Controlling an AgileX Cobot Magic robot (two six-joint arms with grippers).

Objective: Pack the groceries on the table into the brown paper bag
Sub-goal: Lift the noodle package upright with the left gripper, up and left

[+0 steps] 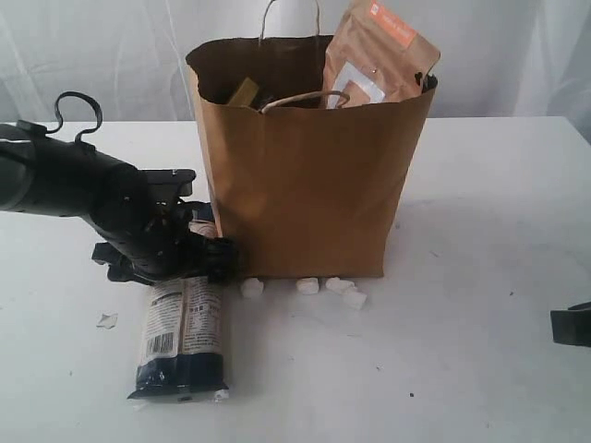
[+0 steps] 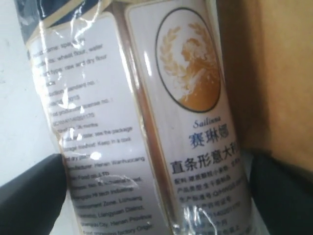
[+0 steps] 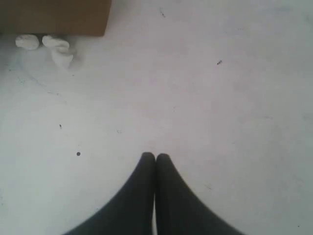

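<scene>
Exterior view: the black left gripper (image 1: 189, 258) hangs low over the far end of the pasta packet (image 1: 182, 337), and its body hides only part of that end of the packet. The packet lies flat on the white table (image 1: 480, 231), its long axis running from under the fingers toward the near table edge, barcode side up. Just beyond the fingers stands the brown paper bag (image 1: 305, 185), upright, with a kraft pouch (image 1: 379, 55) with an orange label leaning out of its mouth; the rest of its contents sit in shadow. Small white lumps (image 1: 323, 288) lie along the bag's base. The right gripper (image 1: 572, 325) is cut off by the frame edge. Left wrist view: two black fingers (image 2: 29, 196) stand wide apart with the packet between them, its length running away from the fingertips; whether they touch the wrapper cannot be told. Both packet ends are out of frame, and the small print is blurred. The bag wall lies just outside one finger. Right wrist view: the fingers (image 3: 146, 196) are pressed together, holding nothing, over bare table; the bag's lower corner and the lumps lie well ahead of the tips.
</scene>
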